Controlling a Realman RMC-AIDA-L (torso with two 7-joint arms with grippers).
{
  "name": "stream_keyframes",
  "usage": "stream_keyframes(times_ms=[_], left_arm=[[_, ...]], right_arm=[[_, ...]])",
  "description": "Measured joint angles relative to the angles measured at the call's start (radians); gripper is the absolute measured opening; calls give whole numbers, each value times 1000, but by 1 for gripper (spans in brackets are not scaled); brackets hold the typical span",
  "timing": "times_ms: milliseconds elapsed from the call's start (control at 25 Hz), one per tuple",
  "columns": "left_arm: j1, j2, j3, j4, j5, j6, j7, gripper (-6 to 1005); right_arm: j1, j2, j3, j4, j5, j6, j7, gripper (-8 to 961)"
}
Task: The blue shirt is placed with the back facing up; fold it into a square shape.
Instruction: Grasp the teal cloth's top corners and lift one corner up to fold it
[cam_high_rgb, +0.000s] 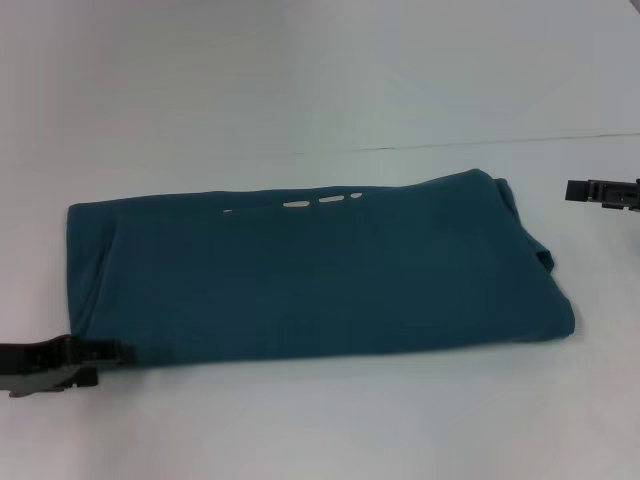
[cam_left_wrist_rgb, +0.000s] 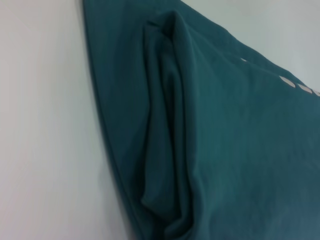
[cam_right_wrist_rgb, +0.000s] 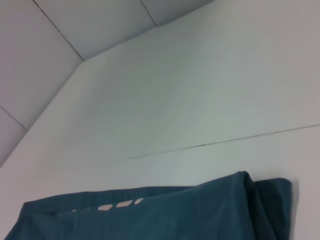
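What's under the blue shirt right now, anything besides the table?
Only the white table shows around the blue shirt, which lies flat, folded into a long band. Whatever sits beneath its layers is covered, though nothing bulges through.

Blue shirt (cam_high_rgb: 310, 275) mid-table (cam_high_rgb: 320, 80); left end effector (cam_high_rgb: 95, 352) at near-left corner; right end effector (cam_high_rgb: 585, 192) beyond right edge.

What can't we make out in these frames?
- Left pincer: head view cuts it off at the left edge; open or shut unclear, as is any contact with the blue shirt.
- Right pincer: cut off at the right edge of the head view; finger state unclear.
- Neither wrist view shows its own pincer.
- Shirt's underside and inner layers: hidden by the top layer in all views.
- Pale marks: too small to identify.
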Motion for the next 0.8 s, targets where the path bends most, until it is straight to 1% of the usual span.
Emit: stream_keyframes(times_ms=[120, 560, 800], left_arm=[[-3, 0, 17, 0, 1, 2, -12, 726], [-10, 0, 23, 0, 29, -7, -32, 726], [-36, 10, 24, -39, 66, -27, -40, 726]], right_arm=[[0, 0, 1, -2, 5, -1, 2, 926], [2, 0, 0, -3, 17, 0, 2, 924], [3, -1, 0, -4, 36, 1, 2, 924]])
